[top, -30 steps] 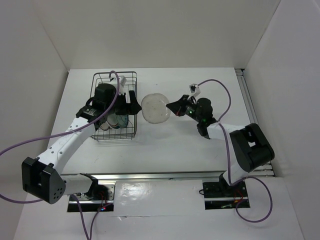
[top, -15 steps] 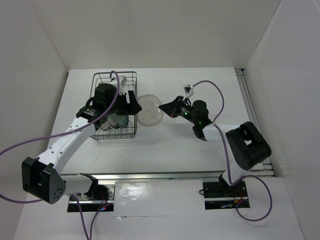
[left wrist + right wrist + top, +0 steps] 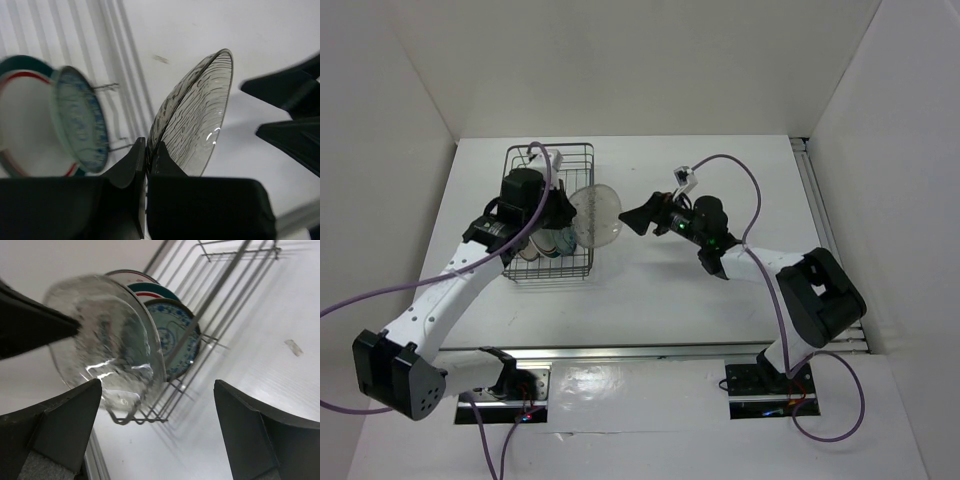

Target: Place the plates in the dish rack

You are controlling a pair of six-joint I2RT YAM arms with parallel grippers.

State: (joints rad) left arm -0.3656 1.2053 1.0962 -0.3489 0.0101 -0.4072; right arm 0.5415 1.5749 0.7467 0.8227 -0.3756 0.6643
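Slip is the risk: our left claw (image 3: 146, 152) is clamped on only the rim of the grey plate (image 3: 195, 125), held tilted at the rack's (image 3: 578, 150) right edge. Our right claw (image 3: 632, 221) gapes empty beside it; a knock against the rack could twist the plate loose.

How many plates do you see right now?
4. The translucent grey plate is held in the left gripper by the dish rack. Standing in the rack: the teal patterned plate, the red-ringed plate behind it, and a rearmost plate, mostly hidden.
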